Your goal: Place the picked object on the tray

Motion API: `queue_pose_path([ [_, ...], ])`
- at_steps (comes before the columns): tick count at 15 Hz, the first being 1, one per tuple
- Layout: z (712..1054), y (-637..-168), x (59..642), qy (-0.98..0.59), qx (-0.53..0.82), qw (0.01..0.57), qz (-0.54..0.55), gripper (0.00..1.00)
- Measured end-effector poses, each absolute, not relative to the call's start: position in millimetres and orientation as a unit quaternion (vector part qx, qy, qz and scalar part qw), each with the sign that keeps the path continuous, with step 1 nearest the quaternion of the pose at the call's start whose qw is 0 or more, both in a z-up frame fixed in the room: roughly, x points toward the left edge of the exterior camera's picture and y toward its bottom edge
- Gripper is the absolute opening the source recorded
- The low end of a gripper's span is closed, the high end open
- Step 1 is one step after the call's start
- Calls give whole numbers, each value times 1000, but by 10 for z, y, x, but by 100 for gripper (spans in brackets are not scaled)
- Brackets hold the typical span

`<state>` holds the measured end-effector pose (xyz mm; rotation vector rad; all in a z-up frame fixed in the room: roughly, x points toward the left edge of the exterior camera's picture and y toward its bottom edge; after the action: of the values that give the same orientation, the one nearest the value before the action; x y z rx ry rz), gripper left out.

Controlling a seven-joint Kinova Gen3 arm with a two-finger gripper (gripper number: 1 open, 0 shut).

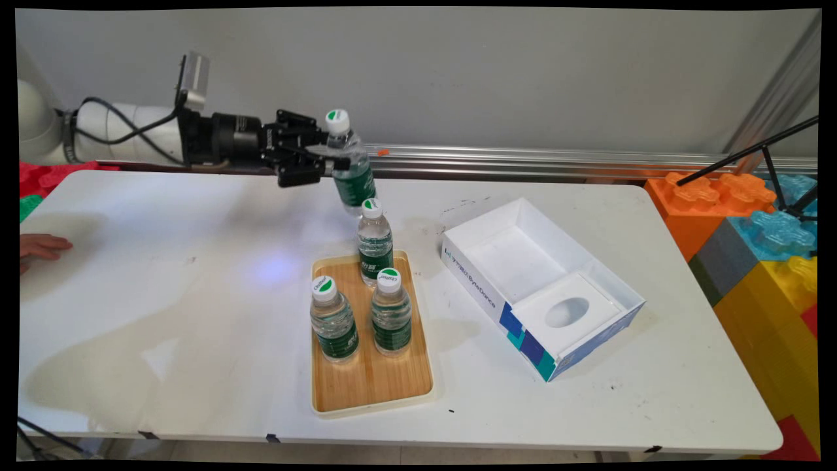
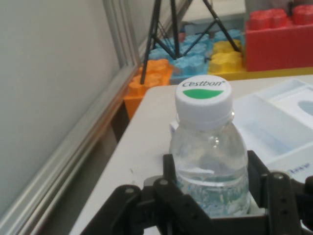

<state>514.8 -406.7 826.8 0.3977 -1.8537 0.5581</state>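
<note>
Three bottles [image 1: 375, 241] on tray [image 1: 373, 386] only in main view; gripper [image 1: 333, 157] pinches fourth bottle [image 2: 210, 161].

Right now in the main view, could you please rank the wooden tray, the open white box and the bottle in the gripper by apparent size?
1. open white box
2. wooden tray, not far behind
3. held bottle, clearly smallest, clamped in the gripper farther from the camera.

- "Cestbon" in dark letters above a green half-disc, printed on white cap [image 2: 203, 96] of water bottle [image 2: 210, 166] clamped between gripper fingers [image 2: 258, 172].
- "ByteDance" in blue letters on long side wall of open white box [image 1: 476, 282]; characters before it unreadable.
- Green bottle labels: print too small to read.
</note>
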Motion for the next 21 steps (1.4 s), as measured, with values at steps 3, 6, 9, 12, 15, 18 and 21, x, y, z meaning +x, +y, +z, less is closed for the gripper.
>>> queue_pose_path([
  [3,8204,-3935,5160,-790,162,547,225,0],
  [6,8166,-3857,5164,-795,156,544,220,0],
  [9,8132,-3790,5168,-799,150,540,218,0],
  [12,8107,-3743,5173,-802,147,537,217,0],
  [15,8072,-3691,5176,-806,143,533,215,0],
  [18,8022,-3644,5184,-811,142,527,211,0],
  [21,7975,-3609,5195,-815,143,523,208,0],
])
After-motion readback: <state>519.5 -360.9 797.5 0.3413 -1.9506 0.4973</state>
